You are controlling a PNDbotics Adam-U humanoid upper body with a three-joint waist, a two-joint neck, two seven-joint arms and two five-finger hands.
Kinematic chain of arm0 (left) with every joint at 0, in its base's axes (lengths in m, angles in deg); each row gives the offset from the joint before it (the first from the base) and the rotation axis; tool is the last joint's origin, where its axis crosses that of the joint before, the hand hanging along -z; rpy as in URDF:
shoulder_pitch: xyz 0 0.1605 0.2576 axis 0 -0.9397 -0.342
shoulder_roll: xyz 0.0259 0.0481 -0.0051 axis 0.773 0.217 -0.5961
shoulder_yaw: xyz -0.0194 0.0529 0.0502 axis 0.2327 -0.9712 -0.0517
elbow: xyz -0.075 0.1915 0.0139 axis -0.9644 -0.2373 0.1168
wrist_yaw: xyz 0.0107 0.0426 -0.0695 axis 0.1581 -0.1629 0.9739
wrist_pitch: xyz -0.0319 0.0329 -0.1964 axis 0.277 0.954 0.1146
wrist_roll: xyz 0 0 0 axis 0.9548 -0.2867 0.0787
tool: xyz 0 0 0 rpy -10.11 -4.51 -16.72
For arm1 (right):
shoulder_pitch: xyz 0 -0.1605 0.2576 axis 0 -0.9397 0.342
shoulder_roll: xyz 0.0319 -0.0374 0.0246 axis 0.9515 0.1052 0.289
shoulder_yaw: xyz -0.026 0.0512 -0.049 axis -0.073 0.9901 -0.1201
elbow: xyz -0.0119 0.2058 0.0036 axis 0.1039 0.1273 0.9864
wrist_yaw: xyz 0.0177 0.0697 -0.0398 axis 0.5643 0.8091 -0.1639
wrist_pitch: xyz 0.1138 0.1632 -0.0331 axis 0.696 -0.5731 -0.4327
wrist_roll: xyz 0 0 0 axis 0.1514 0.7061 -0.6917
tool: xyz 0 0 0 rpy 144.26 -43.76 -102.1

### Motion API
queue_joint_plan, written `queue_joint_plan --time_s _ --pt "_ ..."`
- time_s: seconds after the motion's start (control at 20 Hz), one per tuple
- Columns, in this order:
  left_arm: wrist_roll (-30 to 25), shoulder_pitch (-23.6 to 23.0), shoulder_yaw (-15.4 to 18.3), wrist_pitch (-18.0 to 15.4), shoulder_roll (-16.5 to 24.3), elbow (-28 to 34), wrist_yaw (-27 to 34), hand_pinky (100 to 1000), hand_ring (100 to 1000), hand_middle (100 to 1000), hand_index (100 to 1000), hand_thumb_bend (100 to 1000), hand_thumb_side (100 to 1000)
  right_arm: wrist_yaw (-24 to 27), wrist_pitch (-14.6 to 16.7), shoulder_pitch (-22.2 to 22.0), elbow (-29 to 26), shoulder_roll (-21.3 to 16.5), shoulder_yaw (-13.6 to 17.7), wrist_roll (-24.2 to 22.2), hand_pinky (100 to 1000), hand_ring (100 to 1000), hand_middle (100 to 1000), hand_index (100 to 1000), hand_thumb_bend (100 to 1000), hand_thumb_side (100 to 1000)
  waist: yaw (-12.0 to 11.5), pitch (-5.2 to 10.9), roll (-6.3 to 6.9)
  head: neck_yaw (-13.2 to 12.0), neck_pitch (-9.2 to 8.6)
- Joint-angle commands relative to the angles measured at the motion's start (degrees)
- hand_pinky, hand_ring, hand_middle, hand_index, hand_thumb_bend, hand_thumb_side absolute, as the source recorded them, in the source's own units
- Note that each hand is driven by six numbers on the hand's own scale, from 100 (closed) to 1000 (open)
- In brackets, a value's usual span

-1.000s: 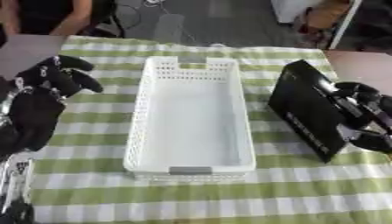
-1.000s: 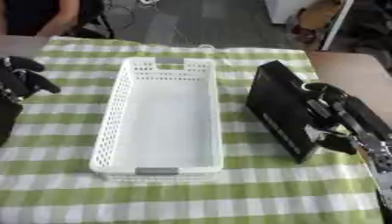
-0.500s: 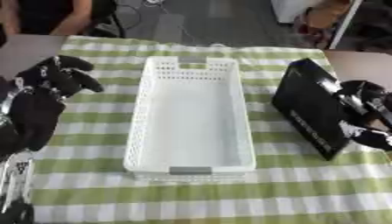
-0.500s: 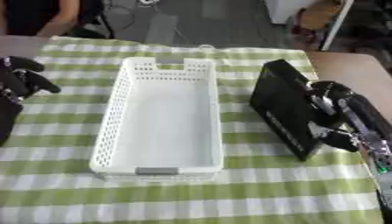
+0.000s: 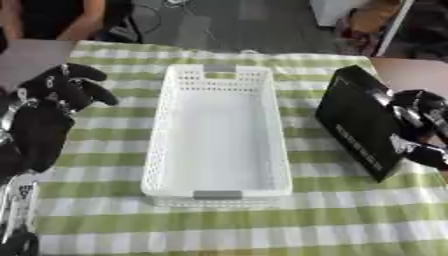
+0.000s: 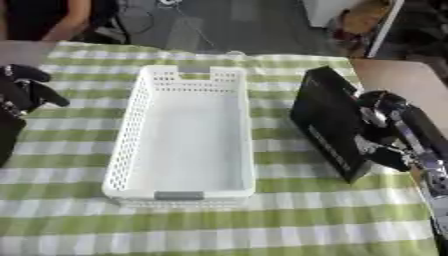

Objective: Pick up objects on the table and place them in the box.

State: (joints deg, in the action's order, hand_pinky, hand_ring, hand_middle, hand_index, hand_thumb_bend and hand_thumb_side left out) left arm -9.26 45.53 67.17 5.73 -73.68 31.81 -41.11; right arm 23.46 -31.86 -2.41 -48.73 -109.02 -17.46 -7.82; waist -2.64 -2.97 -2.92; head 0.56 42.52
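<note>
We have our right hand [image 6: 385, 127] curled around a flat black box [image 6: 331, 122] at the right of the table, fingers over its top edge and the thumb low at its near right corner. The black box stands tilted on its long edge, leaning toward the hand, its broad face with pale lettering turned toward the white basket [image 5: 217, 132]. Compared with a second ago, its upper edge sits a little higher and its far corner has swung slightly right (a small change, but a real one), so we judge the lift has only just begun. Its lower edge looks to be on or barely off the green-and-white checked cloth [image 5: 262, 225]; we cannot tell which.

The white basket lies lengthwise in the middle of the table, empty, its perforated walls and grey near tab plainly visible. The black box stands just beside its right wall, not touching it.

Our left hand [image 5: 61, 95] hangs idle at the left, well apart from the basket, fingers bent and holding nothing, unchanged from before.

Nothing is in the basket yet. The next move, as we judge it, is to raise the black box clear of the right wall and carry it left over the opening, then lay it flat, since it seems long enough to need aligning with the basket.
</note>
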Motion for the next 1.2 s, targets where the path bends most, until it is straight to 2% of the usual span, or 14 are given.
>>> queue_joint_plan --time_s 0.05,0.45,0.9,1.2 --pt "0.11 0.46 -0.08 0.07 0.56 1.1 0.14 649 581 695 558 1000 929 -0.13 0.04 0.7 -0.73 -1.88 0.31 0.33 459 609 801 790 100 100 -0.08 0.68 0.14 -0.09 -0.57" --pt "0.16 0.41 -0.04 0.1 0.55 1.1 0.03 649 581 695 558 1000 932 -0.3 -0.67 1.13 -3.54 -1.55 0.98 1.85 441 589 798 773 100 100 -0.04 0.63 0.17 -0.2 -0.69" --pt "0.2 0.27 -0.06 0.19 0.52 1.1 -0.06 649 581 695 557 1000 932 1.63 -5.64 2.89 -18.71 -1.61 1.88 5.23 390 530 799 734 100 100 0.05 0.77 0.1 -0.12 -0.75" --pt "0.17 0.24 -0.1 0.27 0.52 1.1 -0.07 649 581 695 557 1000 933 2.86 -7.49 3.71 -22.91 -1.92 1.1 4.97 381 522 798 728 100 100 -0.07 0.81 0.0 -0.13 -0.8"
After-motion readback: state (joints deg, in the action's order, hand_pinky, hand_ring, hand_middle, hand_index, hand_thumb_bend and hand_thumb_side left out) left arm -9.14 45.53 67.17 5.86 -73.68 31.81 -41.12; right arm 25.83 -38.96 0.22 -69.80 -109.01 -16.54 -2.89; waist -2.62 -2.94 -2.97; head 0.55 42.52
